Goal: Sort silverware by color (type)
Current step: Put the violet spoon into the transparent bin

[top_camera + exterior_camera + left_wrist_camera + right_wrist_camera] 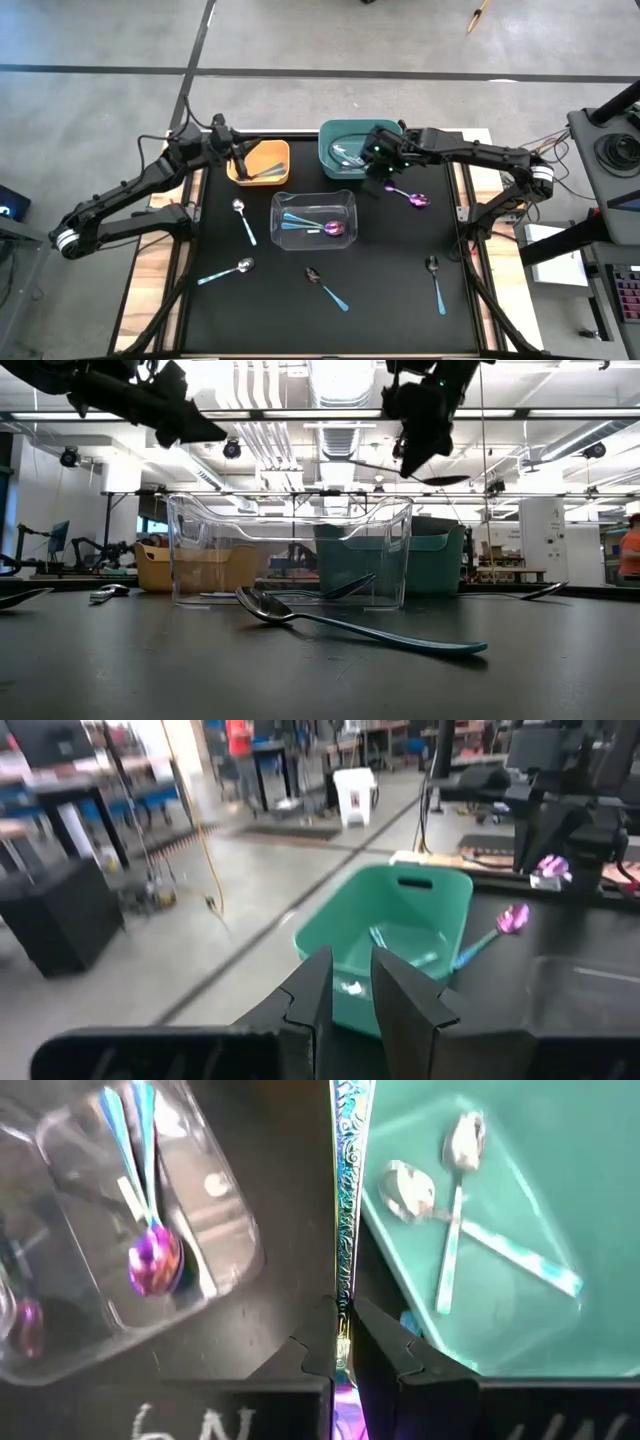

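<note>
My right gripper (pixel 377 172) hangs between the teal bin (pixel 330 165) and the clear bin (pixel 352 197), shut on a spoon with an iridescent engraved handle (pixel 346 1200). In the low view this spoon (pixel 440 479) lies level, high above the table. My left gripper (pixel 240 152) is raised over the orange bin (pixel 283 152), its fingers (pixel 310 985) a narrow gap apart with nothing between them. Loose spoons lie flat on the black mat: a purple-bowled one (pixel 412 198), two silver ones (pixel 243 218) (pixel 228 270) and two dark ones (pixel 325 285) (pixel 436 280). My right gripper pinches the spoon's handle (pixel 344 1305) between its two fingers, about mid-length in the low view. The fingers come from above. The handle runs out past the fingertips toward the table's left, over the gap between the clear and teal bins. The spoon is lifted clear and level.
The teal bin holds silver-bowled spoons (pixel 450 1200). Purple-bowled spoons (pixel 150 1260) lie in the clear bin, and dark ones (pixel 262 172) in the orange bin. The three bins crowd the mat's far middle. Bare mat lies along the near edge and between the loose spoons.
</note>
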